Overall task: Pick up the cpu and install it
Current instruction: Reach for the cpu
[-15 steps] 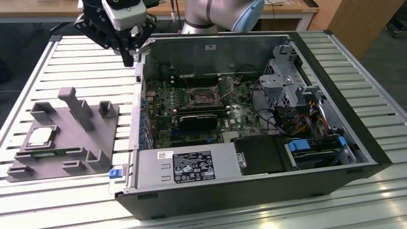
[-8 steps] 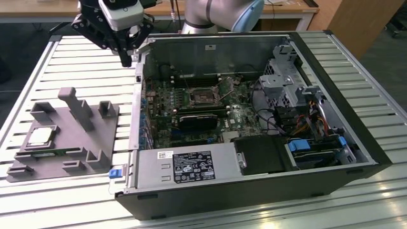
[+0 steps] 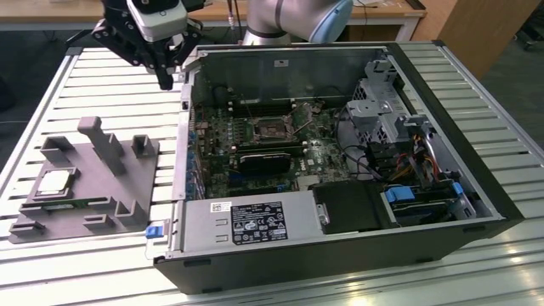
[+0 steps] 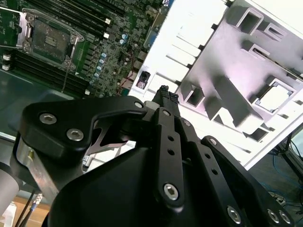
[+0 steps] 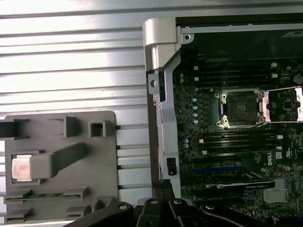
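The cpu (image 3: 55,182), a small silvery square chip, lies flat in a pocket of the grey fixture (image 3: 136,182) on the exterior view's left. It shows as a bright square in both wrist views (image 5: 21,168) (image 4: 274,97). My gripper (image 3: 165,81) hangs above the table beside the case's far corner, well away from the chip. Its black fingers (image 4: 166,97) are together with nothing between them. The motherboard socket (image 3: 270,131) sits open inside the case, its load plate (image 5: 284,104) flipped up beside it. In the first wrist view the gripper (image 5: 161,184) is over the case's edge.
The open computer case (image 3: 281,64) fills the table's middle, with a power supply (image 3: 246,223), drive cage (image 3: 374,108) and loose cables (image 3: 408,159) inside. Tall grey posts (image 3: 106,143) rise from the fixture. The slatted white table (image 3: 102,83) surrounds both.
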Robot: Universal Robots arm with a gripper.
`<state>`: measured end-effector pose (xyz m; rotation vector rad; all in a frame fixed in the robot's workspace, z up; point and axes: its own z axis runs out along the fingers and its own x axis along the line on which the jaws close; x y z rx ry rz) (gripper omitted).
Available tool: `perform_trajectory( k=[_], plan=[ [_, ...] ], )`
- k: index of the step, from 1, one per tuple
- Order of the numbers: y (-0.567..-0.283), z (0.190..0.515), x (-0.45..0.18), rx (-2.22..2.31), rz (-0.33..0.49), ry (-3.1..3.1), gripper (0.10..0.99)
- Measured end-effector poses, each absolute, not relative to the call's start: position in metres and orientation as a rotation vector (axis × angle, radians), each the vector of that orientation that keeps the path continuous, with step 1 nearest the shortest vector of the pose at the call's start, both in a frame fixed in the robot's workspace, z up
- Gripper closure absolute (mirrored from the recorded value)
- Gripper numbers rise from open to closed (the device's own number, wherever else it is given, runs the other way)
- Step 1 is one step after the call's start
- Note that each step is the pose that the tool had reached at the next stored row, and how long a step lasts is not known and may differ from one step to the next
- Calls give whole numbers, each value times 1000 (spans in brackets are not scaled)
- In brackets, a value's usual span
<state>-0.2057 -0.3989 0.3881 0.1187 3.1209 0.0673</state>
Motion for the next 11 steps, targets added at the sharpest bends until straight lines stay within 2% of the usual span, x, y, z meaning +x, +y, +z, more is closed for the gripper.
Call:
perform_trajectory(
  k=[11],
  plan=[
    [-399, 387, -211, 119, 67, 3122, 980]
  ],
)
